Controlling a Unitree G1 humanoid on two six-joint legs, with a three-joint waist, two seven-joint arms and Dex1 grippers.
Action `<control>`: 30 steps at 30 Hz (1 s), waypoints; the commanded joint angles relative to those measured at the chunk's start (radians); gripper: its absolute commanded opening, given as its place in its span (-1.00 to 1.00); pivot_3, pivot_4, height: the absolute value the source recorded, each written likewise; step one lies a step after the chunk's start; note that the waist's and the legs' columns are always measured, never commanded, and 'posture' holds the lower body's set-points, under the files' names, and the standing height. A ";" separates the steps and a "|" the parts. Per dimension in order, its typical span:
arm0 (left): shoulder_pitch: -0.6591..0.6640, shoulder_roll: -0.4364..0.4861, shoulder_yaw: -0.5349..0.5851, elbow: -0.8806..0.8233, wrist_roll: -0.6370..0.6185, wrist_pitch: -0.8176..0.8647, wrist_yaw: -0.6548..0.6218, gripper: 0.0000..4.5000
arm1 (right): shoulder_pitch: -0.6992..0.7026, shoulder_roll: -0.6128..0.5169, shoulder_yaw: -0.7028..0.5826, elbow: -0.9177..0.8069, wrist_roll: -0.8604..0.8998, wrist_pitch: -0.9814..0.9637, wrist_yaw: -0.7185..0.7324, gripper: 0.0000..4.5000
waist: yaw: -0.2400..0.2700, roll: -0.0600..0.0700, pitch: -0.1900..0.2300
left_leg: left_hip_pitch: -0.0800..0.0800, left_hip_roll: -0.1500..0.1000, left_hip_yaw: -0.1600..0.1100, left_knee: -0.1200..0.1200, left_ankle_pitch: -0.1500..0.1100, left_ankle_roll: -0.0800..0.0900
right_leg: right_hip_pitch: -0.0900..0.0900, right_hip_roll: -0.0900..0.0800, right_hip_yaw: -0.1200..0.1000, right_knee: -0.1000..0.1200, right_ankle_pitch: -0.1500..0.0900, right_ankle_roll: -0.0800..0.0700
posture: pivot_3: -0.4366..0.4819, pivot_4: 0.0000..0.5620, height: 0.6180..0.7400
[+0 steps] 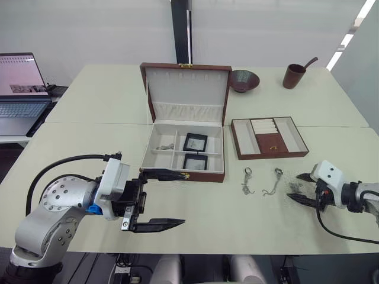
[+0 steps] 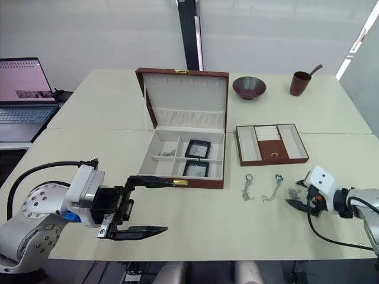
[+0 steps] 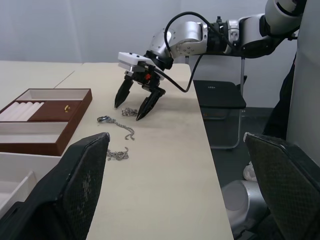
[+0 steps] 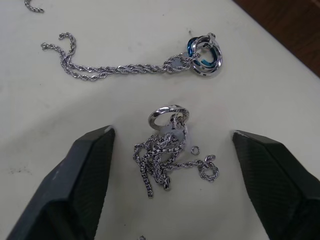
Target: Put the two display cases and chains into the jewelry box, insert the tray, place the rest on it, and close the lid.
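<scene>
A bunched silvery chain [image 4: 167,152] with a round ring at one end lies on the counter [image 1: 207,219], between the spread fingers of the right end effector [image 4: 170,185]. Just beyond it a second chain [image 4: 125,67] stretches lengthwise, its blue-tinted ring [image 4: 205,50] toward the tray [image 1: 269,137]. The jewelry box [image 1: 183,155] stands open, both display cases [image 1: 195,142] inside. The left end effector [image 1: 157,198] hovers spread before the box.
</scene>
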 commanded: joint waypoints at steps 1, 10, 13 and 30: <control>0.004 -0.009 -0.005 0.001 0.007 -0.032 -0.003 1.00 | -0.012 -0.005 0.000 0.058 -0.030 -0.055 -0.001 0.29 | 0.000 0.000 0.000 | 0.000 0.000 0.000 0.000 0.000 0.000 | 0.000 0.000 0.000 0.000 0.000 0.000 | -0.05 -0.47 0.89; 0.019 -0.016 0.011 0.019 0.018 -0.061 0.001 1.00 | 0.004 -0.010 0.008 0.074 -0.041 -0.130 0.005 -0.44 | 0.000 0.000 0.000 | 0.000 0.000 0.000 0.000 0.000 0.000 | 0.001 0.000 0.000 0.000 0.000 0.000 | -0.05 -0.47 0.89; 0.050 -0.008 0.041 0.025 0.022 -0.071 0.009 1.00 | 0.011 -0.026 -0.019 0.023 -0.017 -0.109 0.015 -0.60 | 0.000 0.000 0.000 | 0.000 0.001 0.000 0.000 0.000 0.000 | 0.001 0.000 0.000 0.000 0.000 0.000 | -0.05 -0.47 0.89; 0.299 -0.049 0.262 0.076 0.057 -0.151 0.105 1.00 | -0.219 -0.124 -0.068 -0.428 0.257 0.312 0.053 -0.99 | -0.004 0.003 0.002 | 0.000 0.005 0.000 0.000 0.000 0.000 | -0.001 0.000 0.000 0.000 0.000 0.000 | -0.05 -0.47 0.89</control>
